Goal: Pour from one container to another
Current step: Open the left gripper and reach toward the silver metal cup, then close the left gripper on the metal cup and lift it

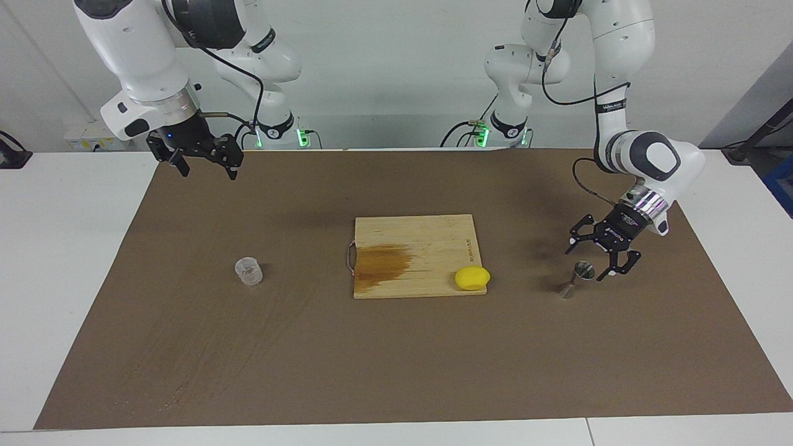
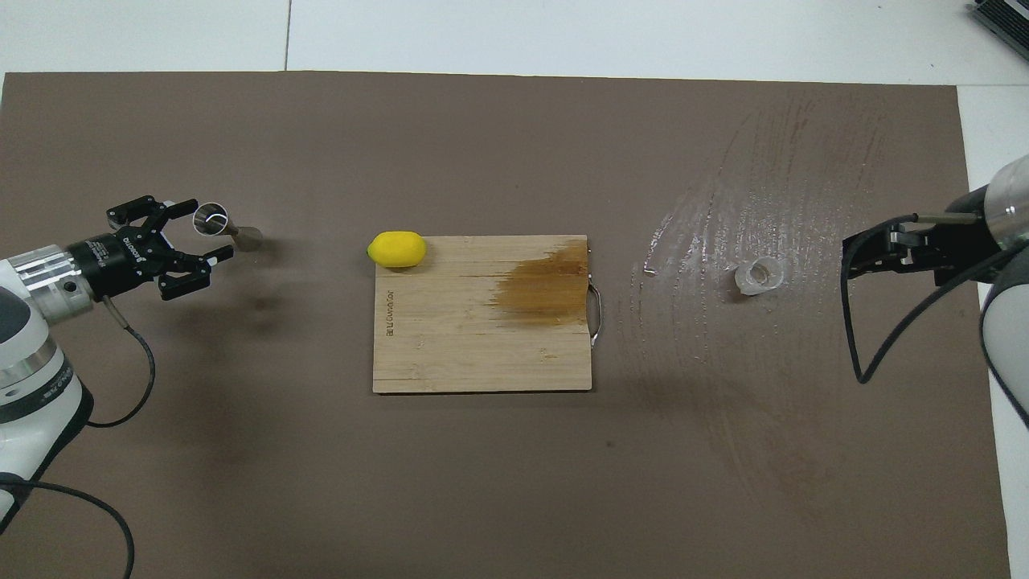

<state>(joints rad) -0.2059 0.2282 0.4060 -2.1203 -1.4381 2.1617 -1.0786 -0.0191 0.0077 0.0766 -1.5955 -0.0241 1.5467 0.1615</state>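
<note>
White counter [image 1: 74, 260] carries a big brown rectangular mat [image 1: 396, 347] covering most of it. Streaky wet smears on the mat toward the right arm's end, around the cup.

Right arm comes in at the right arm's end and waits; right gripper [image 1: 203, 162] hangs over the mat near the middle of its edge at that end, jaws apart, grasping nothing, well apart from the cup.

Left arm reaches down at the left arm's end; left gripper [image 1: 596, 260] is low, just beside the jigger's upper cone, on the side nearer the robots. Fingers [image 2: 215, 256] spread apart with the top cone about between them in the overhead view; released, not clamped on it, contact can't be told.

Light wooden rectangular cutting board [image 1: 414, 255] with a small metal handle, mid-mat, dark brown stain on the part toward the right arm's end.

Yellow lemon-shaped object [image 1: 472, 277] sits on the board corner farthest from the robots, toward the left arm's end.

Small clear plastic cup [image 1: 248, 271], short and round, upright on the mat toward the right arm's end, apart from the board.

Small shiny steel hourglass jigger [image 1: 575, 279] on the mat toward the left arm's end, apart from the board, looks tilted in both views.
</note>
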